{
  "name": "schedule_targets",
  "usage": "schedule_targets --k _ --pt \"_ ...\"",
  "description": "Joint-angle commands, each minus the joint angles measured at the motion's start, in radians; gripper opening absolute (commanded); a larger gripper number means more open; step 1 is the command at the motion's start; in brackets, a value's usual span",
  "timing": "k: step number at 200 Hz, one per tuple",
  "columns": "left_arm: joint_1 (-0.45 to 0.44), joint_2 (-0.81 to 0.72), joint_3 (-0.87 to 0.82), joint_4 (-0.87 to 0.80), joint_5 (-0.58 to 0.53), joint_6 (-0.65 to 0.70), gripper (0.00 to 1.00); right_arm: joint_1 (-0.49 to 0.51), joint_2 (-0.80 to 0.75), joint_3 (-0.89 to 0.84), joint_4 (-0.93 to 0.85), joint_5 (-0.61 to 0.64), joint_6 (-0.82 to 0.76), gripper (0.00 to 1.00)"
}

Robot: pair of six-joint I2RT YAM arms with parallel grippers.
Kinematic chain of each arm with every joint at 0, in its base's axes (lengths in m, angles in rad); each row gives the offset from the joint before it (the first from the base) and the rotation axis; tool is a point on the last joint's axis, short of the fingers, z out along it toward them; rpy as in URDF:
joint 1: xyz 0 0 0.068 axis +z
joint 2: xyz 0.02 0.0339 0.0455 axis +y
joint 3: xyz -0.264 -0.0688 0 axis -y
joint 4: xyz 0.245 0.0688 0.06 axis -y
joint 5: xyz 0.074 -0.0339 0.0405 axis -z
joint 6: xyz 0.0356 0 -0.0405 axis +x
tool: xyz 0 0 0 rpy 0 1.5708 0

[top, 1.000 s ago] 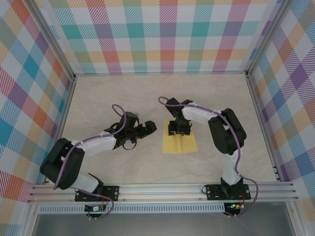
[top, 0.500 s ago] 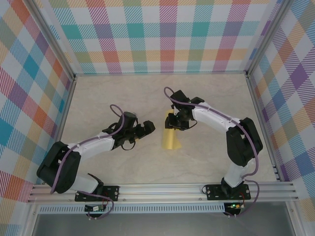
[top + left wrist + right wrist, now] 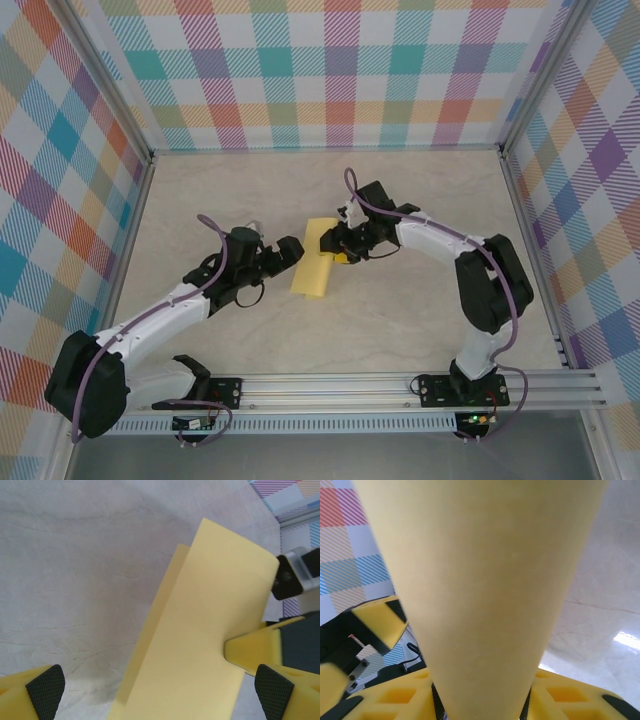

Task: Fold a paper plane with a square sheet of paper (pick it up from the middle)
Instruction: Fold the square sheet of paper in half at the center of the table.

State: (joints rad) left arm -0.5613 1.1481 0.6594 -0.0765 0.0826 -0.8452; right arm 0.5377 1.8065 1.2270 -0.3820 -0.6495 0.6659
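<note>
The square sheet of paper is yellow and bent double, and it hangs tilted above the table near the middle. My right gripper is partly open around its right end; in the right wrist view the sheet rises from between the jaws of that gripper. My left gripper stands open just left of the sheet. In the left wrist view the paper lies across the gap of the left gripper, with two layers showing along its left edge. A yellow finger of the right gripper touches its right side.
The pale marbled tabletop is bounded by checked walls at the back and both sides. A metal rail with the arm bases runs along the near edge.
The right gripper has lifted the sheet off the table, carried it left and bent it double. The left arm has raised its open gripper and drawn it slightly left.
</note>
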Motion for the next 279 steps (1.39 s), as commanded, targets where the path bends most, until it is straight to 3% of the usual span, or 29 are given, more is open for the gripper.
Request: schedule_targets --k 1,52,103,145,213,279 --pt "0.003 0.017 -0.018 0.018 -0.031 -0.027 1.0 -0.028 0.067 -0.023 0.02 -0.076 -0.045 0.42" --pt "0.003 0.163 0.065 0.069 -0.043 -0.052 1.0 -0.089 0.117 -0.017 -0.032 -0.063 -0.123 0.44" --pt "0.003 0.251 0.123 0.068 0.059 -0.181 1.0 -0.117 0.122 -0.064 -0.072 -0.098 -0.087 0.45" --pt "0.003 0.33 0.184 0.061 0.038 -0.078 1.0 -0.132 0.142 -0.026 -0.099 -0.065 -0.119 0.45" --pt "-0.019 0.369 0.165 0.121 0.058 -0.073 1.0 -0.151 0.134 -0.023 -0.14 -0.042 -0.206 0.47" --pt "-0.026 0.386 0.163 0.14 0.105 -0.085 1.0 -0.151 0.106 -0.05 -0.149 0.06 -0.192 0.5"
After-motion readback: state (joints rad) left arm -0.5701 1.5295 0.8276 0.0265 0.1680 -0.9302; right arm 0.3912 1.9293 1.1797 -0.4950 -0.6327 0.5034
